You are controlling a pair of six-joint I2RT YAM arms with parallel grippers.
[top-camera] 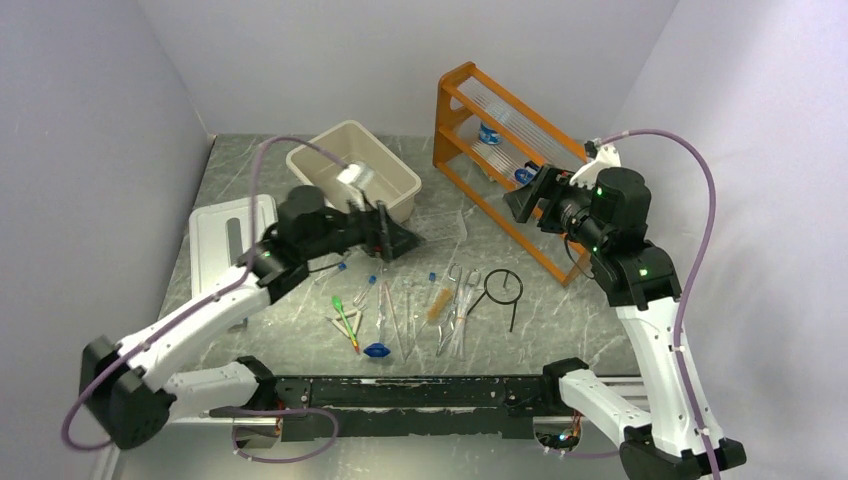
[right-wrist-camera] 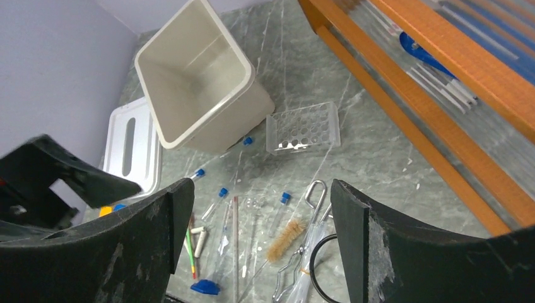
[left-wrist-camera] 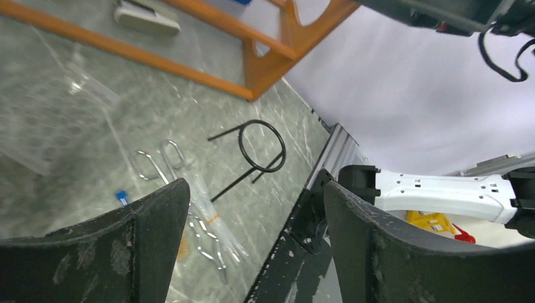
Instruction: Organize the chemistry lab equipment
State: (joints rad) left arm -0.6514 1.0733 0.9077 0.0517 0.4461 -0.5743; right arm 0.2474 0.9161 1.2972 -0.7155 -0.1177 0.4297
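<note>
The loose lab tools lie in a row near the table's front. Among them are blue-capped test tubes (right-wrist-camera: 282,203), a brush (right-wrist-camera: 285,240), a green dropper (right-wrist-camera: 189,247), glass rods (right-wrist-camera: 235,240) and metal tweezers (right-wrist-camera: 312,197). At the row's right end sits the black wire ring stand (top-camera: 503,288) (left-wrist-camera: 262,146). The clear tube rack (top-camera: 440,225) (right-wrist-camera: 303,126) lies behind the row. My left gripper (top-camera: 398,240) (left-wrist-camera: 255,186) hangs open and empty above the tools' left part. Raised in front of the orange shelf, my right gripper (top-camera: 522,203) (right-wrist-camera: 262,184) is open and empty too.
A beige bin (top-camera: 352,170) (right-wrist-camera: 202,76) stands at the back centre. To its left lies a white lid (top-camera: 225,235). An orange wooden shelf rack (top-camera: 500,150) (right-wrist-camera: 429,113) fills the back right, holding clear tubes and blue pieces. Grey walls close in on three sides.
</note>
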